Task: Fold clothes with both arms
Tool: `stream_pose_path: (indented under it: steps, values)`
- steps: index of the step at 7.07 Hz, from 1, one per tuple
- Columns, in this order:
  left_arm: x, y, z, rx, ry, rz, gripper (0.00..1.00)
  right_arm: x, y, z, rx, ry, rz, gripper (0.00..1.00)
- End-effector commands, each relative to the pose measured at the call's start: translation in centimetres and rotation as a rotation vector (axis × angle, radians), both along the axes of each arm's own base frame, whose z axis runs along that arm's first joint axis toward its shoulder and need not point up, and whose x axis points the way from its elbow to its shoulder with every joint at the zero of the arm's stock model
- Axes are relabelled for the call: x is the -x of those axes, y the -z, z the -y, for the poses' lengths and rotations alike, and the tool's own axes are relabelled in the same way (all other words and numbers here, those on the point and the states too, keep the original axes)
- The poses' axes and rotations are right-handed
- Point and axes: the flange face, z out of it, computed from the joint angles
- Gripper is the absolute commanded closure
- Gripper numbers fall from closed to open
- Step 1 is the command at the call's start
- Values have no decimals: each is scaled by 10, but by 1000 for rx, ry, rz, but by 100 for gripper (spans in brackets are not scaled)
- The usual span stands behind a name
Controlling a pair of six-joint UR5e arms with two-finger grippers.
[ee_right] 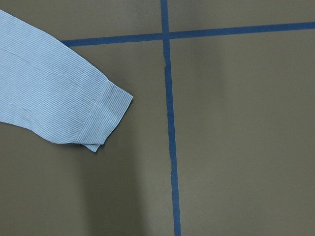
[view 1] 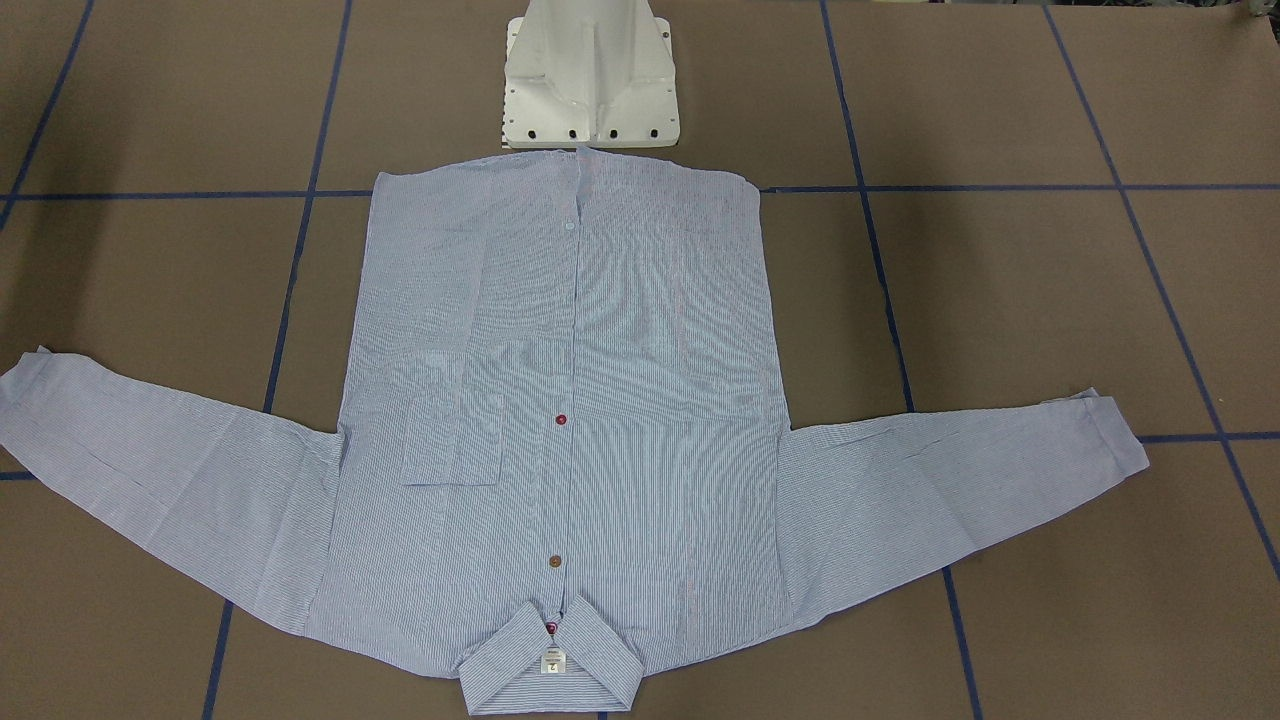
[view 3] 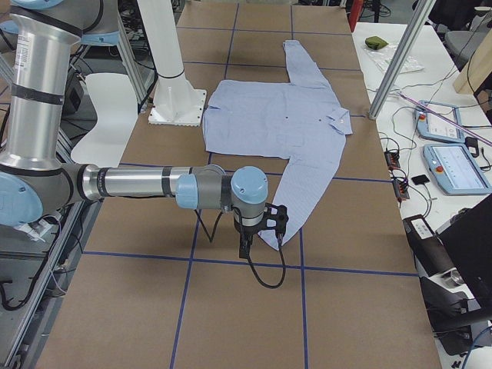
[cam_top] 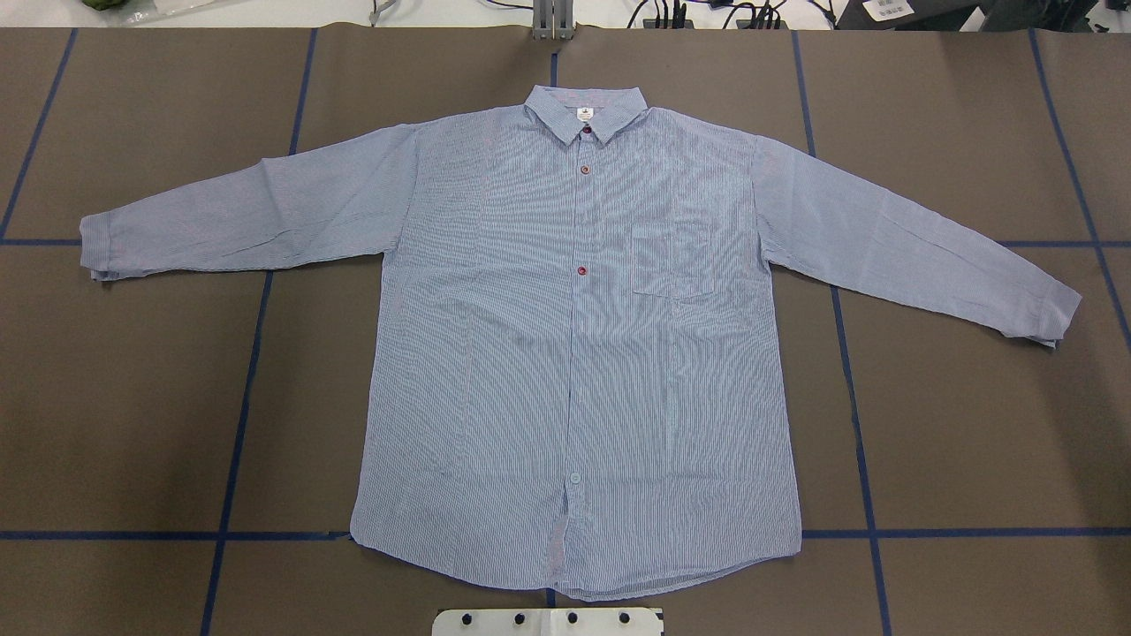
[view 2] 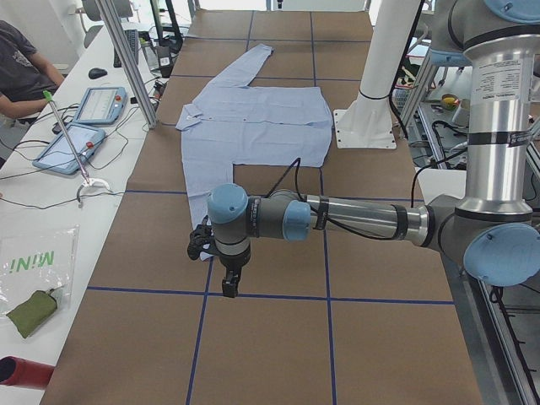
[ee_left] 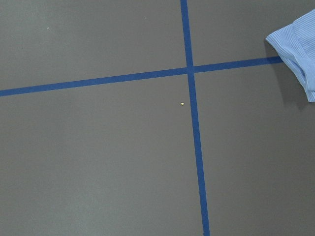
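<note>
The light blue striped shirt (cam_top: 574, 353) lies flat and face up on the brown table, buttoned, collar (cam_top: 585, 117) away from the robot, both sleeves spread out. It also shows in the front view (view 1: 570, 400). My left arm's gripper (view 2: 228, 285) hangs over the table just past the near sleeve cuff (ee_left: 295, 54). My right arm's gripper (view 3: 244, 247) hangs by the other cuff (ee_right: 106, 115). Both grippers show only in the side views, so I cannot tell whether they are open or shut. Neither wrist view shows fingers.
The white pedestal base (view 1: 590, 80) stands at the shirt's hem. Blue tape lines (cam_top: 239, 406) grid the table. Beyond the far edge are aluminium posts (view 2: 126, 59), tablets (view 2: 84, 126) and a seated person (view 2: 17, 76).
</note>
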Motion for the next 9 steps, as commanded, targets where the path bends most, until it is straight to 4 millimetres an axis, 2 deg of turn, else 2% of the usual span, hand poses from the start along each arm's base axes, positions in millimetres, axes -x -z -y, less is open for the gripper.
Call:
stream_pose_path:
  steps: [1, 2, 3, 4, 5, 6, 7, 9]
  values:
    - [-2, 28, 10, -106, 0, -22, 1, 37, -1, 38, -34, 79, 4, 0]
    - [-7, 49, 18, -138, -9, -78, 1, 63, 16, 71, -79, 124, 5, 0]
    - [-9, 50, 20, -145, -16, -93, 1, 65, 8, 77, -47, 107, 8, 0]
    - [-10, 55, 24, -180, -18, -95, 1, 80, 7, 82, -116, 127, 13, 0]
    - [-9, 46, 19, -201, -16, -94, 1, 81, -19, 76, -178, 90, 25, 0]
    - [-9, 41, 18, -193, -17, -98, 1, 97, -29, 76, -195, 35, 49, 0]
    - [-13, 41, 17, -182, -24, -145, 1, 117, -33, 67, -149, -13, 79, 0]
    - [-15, 48, 17, -186, -29, -174, 1, 150, -23, 57, -108, -69, 127, 0]
